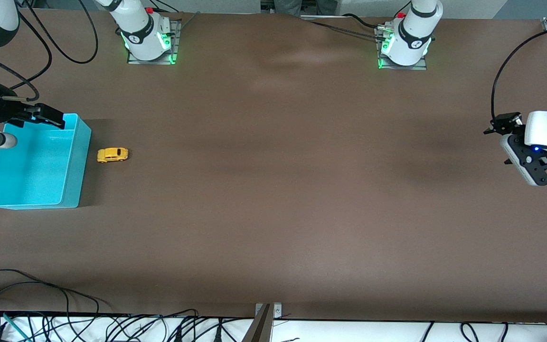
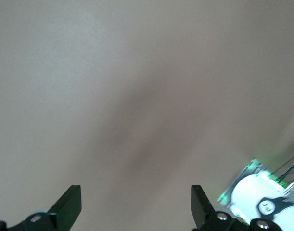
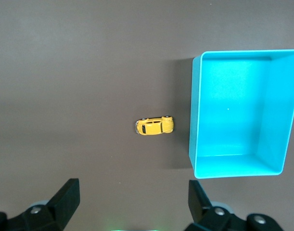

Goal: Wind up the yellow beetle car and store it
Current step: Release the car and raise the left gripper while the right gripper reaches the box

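Car on the table beside the bin, untouched; both grippers aloft and spread.

The yellow beetle car point(image 1: 112, 155), a small rounded glossy toy with dark windows and wheels, sits on its wheels on the matte brown table point(image 1: 283, 190), just beside the turquoise bin point(image 1: 71, 180) but apart from its wall, toward the right arm's end. The bin is a smooth, straight-walled plastic box, open-topped and holding nothing, evidently set close so the stowing move is short. The right gripper point(image 3: 132, 199) hangs over the table by the bin, fingers spread wide, gripping nothing. The left gripper point(image 2: 136, 204) moves over bare table at its own end, fingers likewise spread. Judgement: winding not yet begun.
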Motion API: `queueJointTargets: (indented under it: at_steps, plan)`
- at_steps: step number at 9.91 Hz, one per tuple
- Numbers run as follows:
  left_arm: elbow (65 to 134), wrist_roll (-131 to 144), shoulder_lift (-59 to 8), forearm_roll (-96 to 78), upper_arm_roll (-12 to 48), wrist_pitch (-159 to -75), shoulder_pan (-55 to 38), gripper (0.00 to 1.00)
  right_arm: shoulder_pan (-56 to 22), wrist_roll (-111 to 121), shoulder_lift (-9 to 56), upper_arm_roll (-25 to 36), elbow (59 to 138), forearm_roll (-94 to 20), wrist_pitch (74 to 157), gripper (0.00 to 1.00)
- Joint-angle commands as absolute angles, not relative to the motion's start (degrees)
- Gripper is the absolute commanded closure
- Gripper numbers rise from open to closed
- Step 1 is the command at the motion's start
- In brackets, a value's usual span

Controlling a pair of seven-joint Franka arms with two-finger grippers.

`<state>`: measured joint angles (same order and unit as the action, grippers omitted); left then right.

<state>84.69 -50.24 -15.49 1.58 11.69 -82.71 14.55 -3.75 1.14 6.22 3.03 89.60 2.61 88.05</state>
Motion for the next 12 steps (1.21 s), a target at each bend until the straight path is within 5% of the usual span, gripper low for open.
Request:
queueJointTargets:
  at_steps: [1,6,9,11,12]
  plan:
    - [81.7,-38.2,-15.2,2.6,15.3,-80.1,14.7,0.00,-3.5,9.1,6.6,2.8,90.2,3.2,88.3,0.00]
    - [81.6,-13.0,-12.6,2.2,23.3,-79.7,14.7,0.00,-3.3,47.4,6.3,4.0,97.4,2.6,95.3,0.00]
    - [82.8,-9.9,-11.0,2.3,22.3,-80.8,13.4,0.00,-3.2,64.2,2.3,6.1,109.1,2.5,103.7,0.00]
    - [84.6,-10.0,-8.3,1.6,6.8,-86.3,3.0,0.00,-3.2,72.5,2.4,6.4,113.3,2.5,105.5,0.00]
    - [87.1,-9.9,-6.3,1.8,6.0,-88.8,1.7,0.00,-3.2,74.9,1.9,6.9,116.9,2.5,108.3,0.00]
